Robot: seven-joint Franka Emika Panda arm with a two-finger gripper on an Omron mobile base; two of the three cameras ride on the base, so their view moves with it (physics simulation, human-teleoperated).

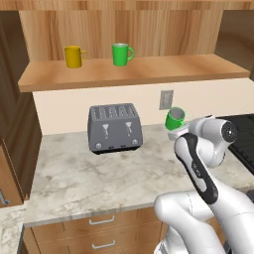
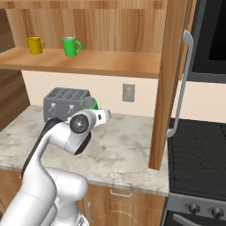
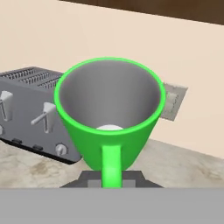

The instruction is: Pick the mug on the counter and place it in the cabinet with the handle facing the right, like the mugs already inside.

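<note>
The medium-green glossy mug with a loop handle [image 3: 109, 124] sits right in front of the two-finger gripper [image 3: 111, 178], lifted clear of the pale beige-grey marbled stone counter [image 1: 89, 173], its open mouth tipped toward the hand camera and its small green C-shaped handle [image 3: 111, 165] running straight down into the jaws. The jaws are drawn together on that handle, as far as the hand view lets one judge; the dark fingertips are mostly hidden behind the loop. A mug of this kind is likely rigid, light enough for one hand, and slick-glazed, so a pinch on the thin loop alone may let the body swing or twist about the grip; a hold across the rim wall would probably resist rotation better. Beyond the jaws and to one side stands a grey four-slot metal toaster [image 1: 114, 128]. Well above them, the light-brown wood-grain cabinet [image 1: 149, 69] carries a mustard-yellow mug [image 1: 74, 56] and a bright green mug [image 1: 120, 54], both handles pointing right.
</note>
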